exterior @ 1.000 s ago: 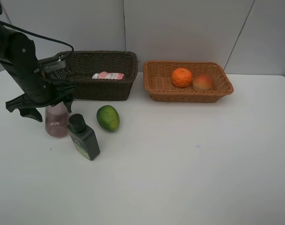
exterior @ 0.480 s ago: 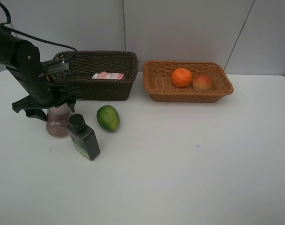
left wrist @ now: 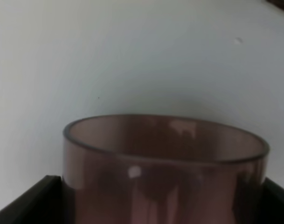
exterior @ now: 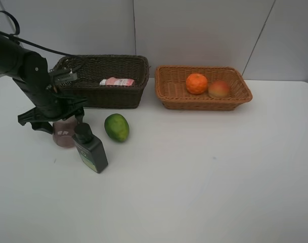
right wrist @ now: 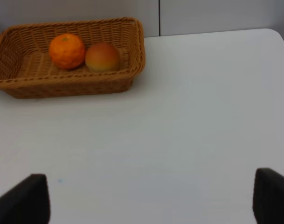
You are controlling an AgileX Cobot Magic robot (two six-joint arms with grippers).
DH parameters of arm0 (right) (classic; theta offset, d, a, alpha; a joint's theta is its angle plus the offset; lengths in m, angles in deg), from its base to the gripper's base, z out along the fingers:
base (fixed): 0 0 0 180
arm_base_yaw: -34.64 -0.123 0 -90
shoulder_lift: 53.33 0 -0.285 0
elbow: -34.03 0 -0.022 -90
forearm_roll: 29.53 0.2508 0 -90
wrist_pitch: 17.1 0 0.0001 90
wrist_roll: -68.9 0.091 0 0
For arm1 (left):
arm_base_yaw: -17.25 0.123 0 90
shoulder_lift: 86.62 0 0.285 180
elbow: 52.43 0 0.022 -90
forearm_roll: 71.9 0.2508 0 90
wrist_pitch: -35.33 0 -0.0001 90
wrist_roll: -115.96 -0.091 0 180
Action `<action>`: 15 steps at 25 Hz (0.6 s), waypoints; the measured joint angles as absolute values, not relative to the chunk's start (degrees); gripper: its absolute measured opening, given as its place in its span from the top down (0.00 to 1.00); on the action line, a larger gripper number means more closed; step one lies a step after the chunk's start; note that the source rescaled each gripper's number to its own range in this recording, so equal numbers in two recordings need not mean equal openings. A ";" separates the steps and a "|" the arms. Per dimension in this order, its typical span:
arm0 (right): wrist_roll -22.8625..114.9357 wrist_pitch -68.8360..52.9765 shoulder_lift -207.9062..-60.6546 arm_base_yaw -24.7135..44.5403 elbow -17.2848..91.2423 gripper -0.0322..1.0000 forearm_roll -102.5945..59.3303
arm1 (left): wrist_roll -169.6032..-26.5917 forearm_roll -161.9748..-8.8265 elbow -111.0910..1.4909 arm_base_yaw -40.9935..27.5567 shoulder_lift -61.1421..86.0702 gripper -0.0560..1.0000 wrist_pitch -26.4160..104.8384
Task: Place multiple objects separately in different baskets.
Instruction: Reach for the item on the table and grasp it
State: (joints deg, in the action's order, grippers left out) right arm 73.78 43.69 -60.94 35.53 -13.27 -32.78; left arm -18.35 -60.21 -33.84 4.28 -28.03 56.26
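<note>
My left gripper [exterior: 60,124] is open and straddles the translucent mauve cup [exterior: 64,136], which stands upright on the table; in the left wrist view the cup [left wrist: 165,172] fills the gap between the dark fingers [left wrist: 25,205]. The dark green black-capped bottle [exterior: 90,148] lies right beside the cup. The green fruit [exterior: 116,127] sits on the table. The pink white-capped bottle [exterior: 117,81] lies in the dark brown basket [exterior: 111,96]. The orange [exterior: 196,83] and the red-yellow fruit [exterior: 219,89] lie in the light tan basket [exterior: 204,104]. My right gripper [right wrist: 151,200] is open and empty.
The white table [exterior: 204,172] runs to a grey wall behind the baskets. The left arm's cable [exterior: 42,48] loops above the dark basket's left end. The right wrist view shows the tan basket [right wrist: 67,86] with both fruits.
My left gripper has moved lower and slightly right, coming down around the mauve cup. The cup has shifted a little to the right. Nothing else has moved.
</note>
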 joint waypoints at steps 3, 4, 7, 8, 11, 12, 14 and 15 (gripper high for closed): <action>73.78 43.69 -60.94 35.53 -13.27 0.11 -32.78 | -18.35 -60.15 -33.84 3.78 -28.23 0.07 55.59; 73.78 43.69 -60.94 35.53 -13.27 0.11 -32.78 | -18.35 -60.15 -33.84 3.70 -28.23 0.07 55.16; 73.78 43.69 -60.94 35.53 -13.27 0.11 -32.78 | -18.35 -60.11 -33.84 3.70 -28.23 0.22 55.02; 73.78 43.69 -60.94 35.53 -13.27 0.11 -32.78 | -18.35 -60.04 -33.84 3.70 -28.23 0.27 55.02; 73.78 43.69 -60.94 35.53 -13.27 0.11 -32.78 | -18.35 -60.04 -33.84 3.70 -28.23 0.27 54.95; 73.78 43.69 -60.94 35.53 -13.27 0.11 -32.78 | -18.35 -60.04 -33.84 3.70 -28.23 0.27 54.95; 73.78 43.69 -60.94 35.53 -13.27 0.11 -32.78 | -18.35 -60.04 -33.84 3.70 -28.23 0.27 54.91; 73.78 43.69 -60.94 35.53 -13.27 0.11 -32.78 | -18.35 -60.04 -33.84 3.70 -28.23 0.27 54.91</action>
